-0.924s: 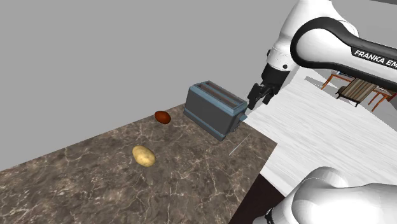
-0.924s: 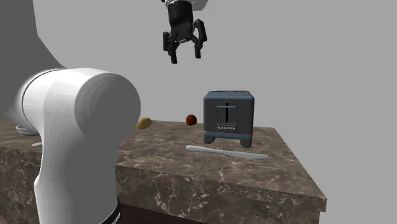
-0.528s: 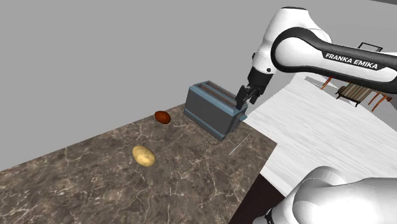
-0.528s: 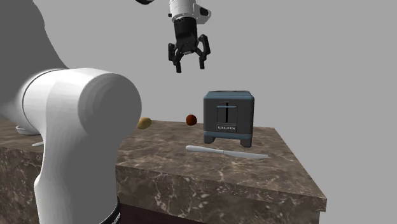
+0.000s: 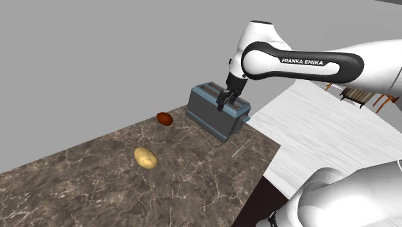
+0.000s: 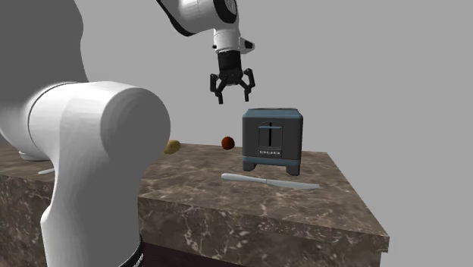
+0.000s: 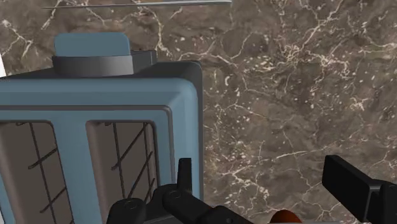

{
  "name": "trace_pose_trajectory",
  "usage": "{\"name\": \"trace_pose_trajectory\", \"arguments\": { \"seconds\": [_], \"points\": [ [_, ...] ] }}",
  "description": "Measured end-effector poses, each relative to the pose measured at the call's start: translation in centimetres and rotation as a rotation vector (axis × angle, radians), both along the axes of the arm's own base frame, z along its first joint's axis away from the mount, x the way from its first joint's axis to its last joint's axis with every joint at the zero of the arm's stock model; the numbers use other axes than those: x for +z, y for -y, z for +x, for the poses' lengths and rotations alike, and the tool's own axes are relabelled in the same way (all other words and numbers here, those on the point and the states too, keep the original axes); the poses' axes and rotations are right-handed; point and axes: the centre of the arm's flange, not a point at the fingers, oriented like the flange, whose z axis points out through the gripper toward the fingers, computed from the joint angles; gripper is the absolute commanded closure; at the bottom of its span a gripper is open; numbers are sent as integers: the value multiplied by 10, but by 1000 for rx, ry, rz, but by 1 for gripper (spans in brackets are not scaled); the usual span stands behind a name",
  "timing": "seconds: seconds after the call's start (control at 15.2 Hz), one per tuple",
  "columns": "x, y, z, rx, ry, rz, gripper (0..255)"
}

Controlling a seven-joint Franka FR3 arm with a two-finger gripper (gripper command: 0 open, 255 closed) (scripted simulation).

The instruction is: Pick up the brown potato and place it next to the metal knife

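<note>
While the potato (image 5: 145, 157) lay ungrasped on the worktop (image 5: 96, 187), the gripper (image 5: 225, 105) hung wide and empty above the toaster (image 5: 207, 117).

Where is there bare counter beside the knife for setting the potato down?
Bare marble counter lies between the potato and the knife, and along the knife's side away from the toaster, up to the counter edge. Tighter: the strip between knife and toaster. The open gripper hangs above, near the toaster.
</note>
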Motion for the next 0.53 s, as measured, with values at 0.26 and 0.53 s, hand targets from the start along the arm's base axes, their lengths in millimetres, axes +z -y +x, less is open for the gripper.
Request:
{"name": "trace_pose_trajectory", "arguments": {
  "seconds": [0.26, 0.53],
  "points": [
    [-26, -16, 43, 80, 7, 4, 0],
    [-55, -35, 78, 159, 14, 8, 0]
  ]
}}
